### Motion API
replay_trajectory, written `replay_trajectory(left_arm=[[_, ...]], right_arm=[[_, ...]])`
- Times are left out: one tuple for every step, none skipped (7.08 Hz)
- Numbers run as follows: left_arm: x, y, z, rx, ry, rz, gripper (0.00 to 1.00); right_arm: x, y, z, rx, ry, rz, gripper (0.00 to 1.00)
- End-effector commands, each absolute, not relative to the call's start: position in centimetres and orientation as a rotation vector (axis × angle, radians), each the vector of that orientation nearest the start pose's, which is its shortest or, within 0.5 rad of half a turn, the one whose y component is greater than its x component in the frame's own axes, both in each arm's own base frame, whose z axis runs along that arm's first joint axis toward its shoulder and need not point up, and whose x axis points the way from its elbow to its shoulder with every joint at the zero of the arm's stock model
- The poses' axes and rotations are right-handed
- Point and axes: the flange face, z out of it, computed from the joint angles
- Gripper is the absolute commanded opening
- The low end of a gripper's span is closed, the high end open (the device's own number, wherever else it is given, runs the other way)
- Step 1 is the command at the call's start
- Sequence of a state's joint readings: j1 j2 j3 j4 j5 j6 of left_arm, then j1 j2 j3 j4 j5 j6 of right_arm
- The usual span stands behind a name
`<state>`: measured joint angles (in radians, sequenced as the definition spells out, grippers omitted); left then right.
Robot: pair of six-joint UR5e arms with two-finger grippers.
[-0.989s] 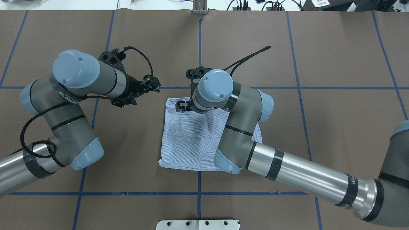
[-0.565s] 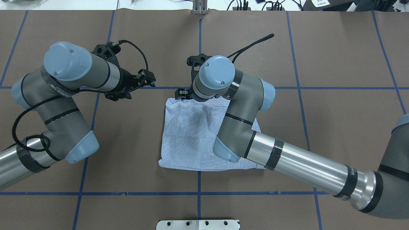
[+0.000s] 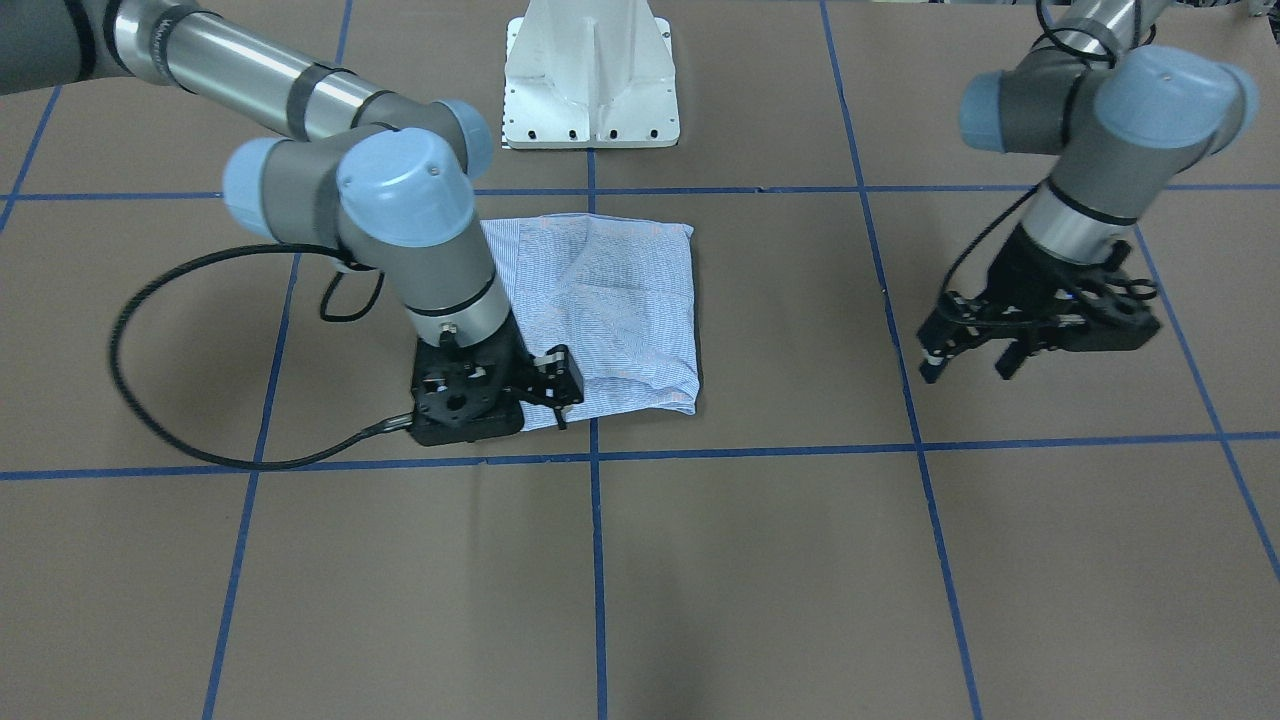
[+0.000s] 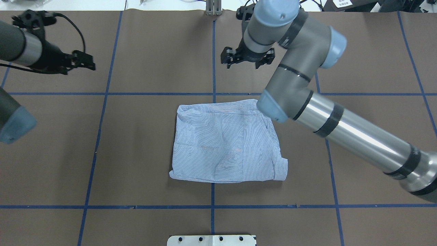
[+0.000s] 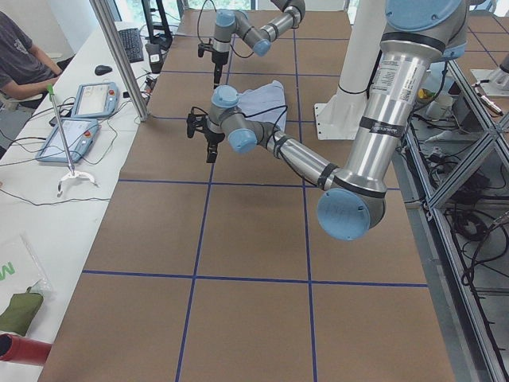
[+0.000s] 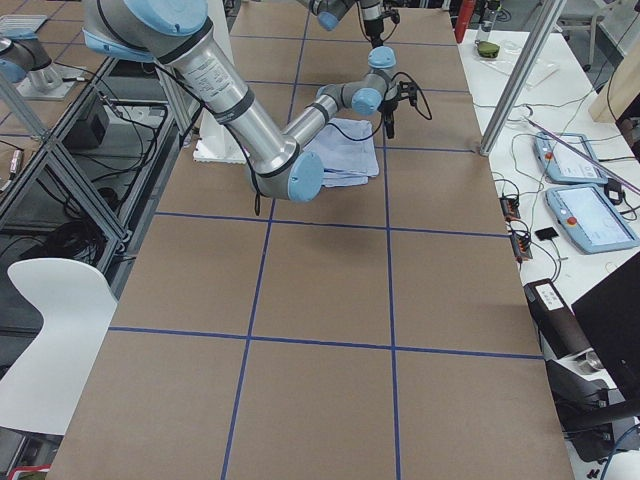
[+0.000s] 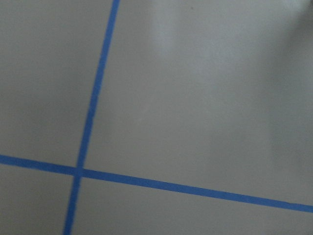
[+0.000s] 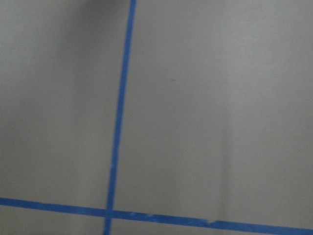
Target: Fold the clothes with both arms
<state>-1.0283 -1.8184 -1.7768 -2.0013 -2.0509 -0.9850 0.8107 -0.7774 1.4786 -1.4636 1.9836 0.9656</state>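
Note:
The clothes are one striped light blue shirt [image 4: 225,143], folded into a rough square at the table's middle, also in the front-facing view [image 3: 620,300]. Neither gripper touches it in the overhead view. My right gripper [image 4: 246,63] hangs open beyond the shirt's far edge, fingers spread and empty. My left gripper [image 4: 89,61] is open and empty, far off to the left, near the table's back. In the front-facing view the left gripper [image 3: 966,366] shows its fingers apart, while the right gripper [image 3: 555,385] shows low by the shirt's edge. Both wrist views show only bare table.
Brown table cover [image 4: 143,153] carries a grid of blue tape lines [image 4: 213,206]. The white pedestal base [image 3: 592,75] stands on the near side of the shirt. A side table with tablets [image 5: 75,127] and a seated person [image 5: 20,60] lies beyond the table's far edge.
The right gripper has left the shirt's far-left corner and moved up and away beyond its far edge. The left arm has swung further left. The folded shirt now lies uncovered.

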Motion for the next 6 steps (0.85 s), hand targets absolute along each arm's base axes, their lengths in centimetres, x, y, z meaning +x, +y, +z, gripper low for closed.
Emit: replay_trajectory(left_arm=[[10.4,-55.5,44.3,0.434,0.807,-0.031,1.00],[7.0,-56.5,46.6,0.433,0.770,-0.063,1.00],[2.1,-57.4,48.9,0.453,0.718,-0.067,1.00],[-1.1,-57.7,51.1,0.476,0.669,0.019,1.00],[-2.5,-57.6,53.3,0.468,0.678,0.129,1.00],[-5.4,-56.3,54.8,0.503,0.642,0.201,1.00]], right_arm=[[-28.5,-62.1,24.6,0.205,-0.710,-0.106,1.00],[-21.8,-62.4,27.0,0.222,-0.674,-0.155,1.00],[-14.8,-62.8,32.1,0.175,-0.722,-0.157,1.00],[-8.2,-62.5,36.7,0.179,-0.729,-0.178,1.00],[-3.3,-61.5,41.6,0.193,-0.720,-0.258,1.00],[0.6,-59.8,45.6,0.187,-0.707,-0.288,1.00]])
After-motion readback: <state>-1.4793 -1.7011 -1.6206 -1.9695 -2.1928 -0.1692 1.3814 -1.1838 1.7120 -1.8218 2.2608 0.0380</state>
